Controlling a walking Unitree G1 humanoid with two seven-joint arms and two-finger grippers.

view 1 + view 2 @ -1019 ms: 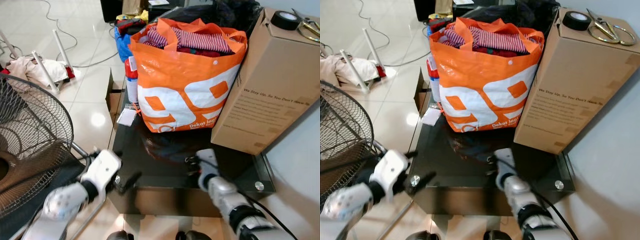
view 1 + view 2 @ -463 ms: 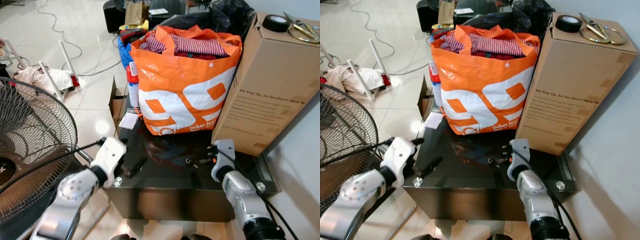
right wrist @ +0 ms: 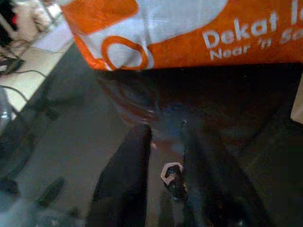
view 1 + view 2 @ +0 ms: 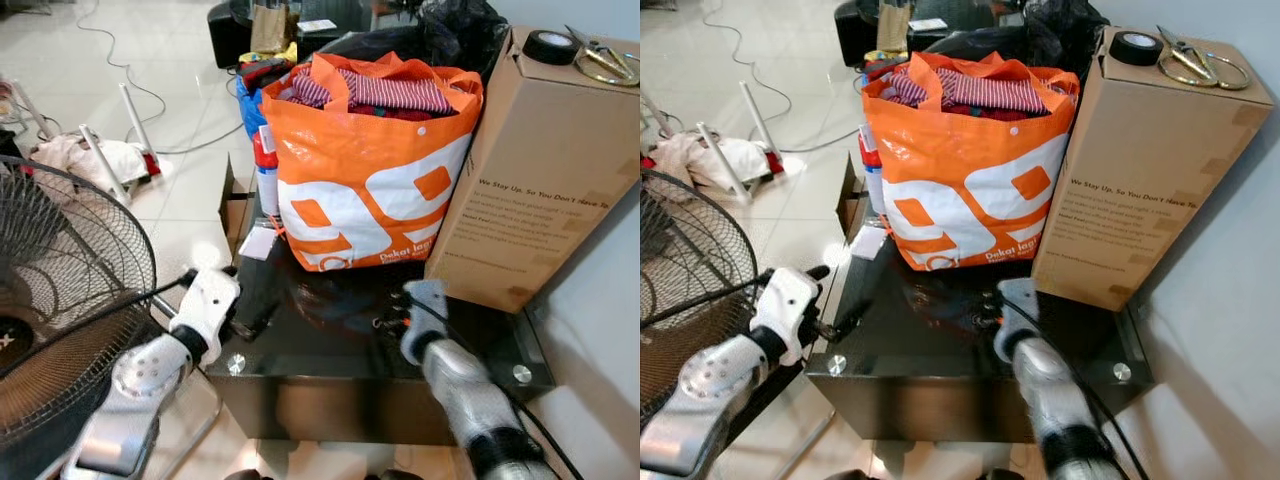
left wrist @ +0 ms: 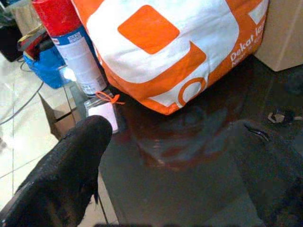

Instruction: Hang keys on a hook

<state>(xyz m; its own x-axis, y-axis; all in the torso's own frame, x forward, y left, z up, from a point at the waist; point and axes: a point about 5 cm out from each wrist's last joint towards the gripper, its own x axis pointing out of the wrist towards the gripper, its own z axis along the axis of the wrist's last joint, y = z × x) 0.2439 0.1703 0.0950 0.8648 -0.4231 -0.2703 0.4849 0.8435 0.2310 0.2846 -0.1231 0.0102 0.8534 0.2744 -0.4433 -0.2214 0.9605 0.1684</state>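
A small bunch of keys (image 3: pixel 171 176) with a metal clip lies on the dark glass table (image 4: pixel 330 365), in front of the orange bag. My right gripper (image 4: pixel 392 316) is low over the table and open. Its two black fingers (image 3: pixel 125 179) stand on either side of the keys, which sit close to one finger. A narrow gap remains on the other side. My left gripper (image 4: pixel 255 298) is open at the table's left edge, with nothing between its widely spread fingers (image 5: pixel 66 175).
A full orange shopping bag (image 4: pixel 370 170) stands on the table's back half, with a tall cardboard box (image 4: pixel 530 170) to its right carrying tape (image 4: pixel 550 45) and scissors (image 4: pixel 605 60). A red spray can (image 4: pixel 262 165) stands at the bag's left. A floor fan (image 4: pixel 60 290) is at my left.
My right gripper has risen a little and is now open around the keys, which lay just off its fingers before. The left gripper has shifted slightly along the table's left edge. The camera rose earlier.
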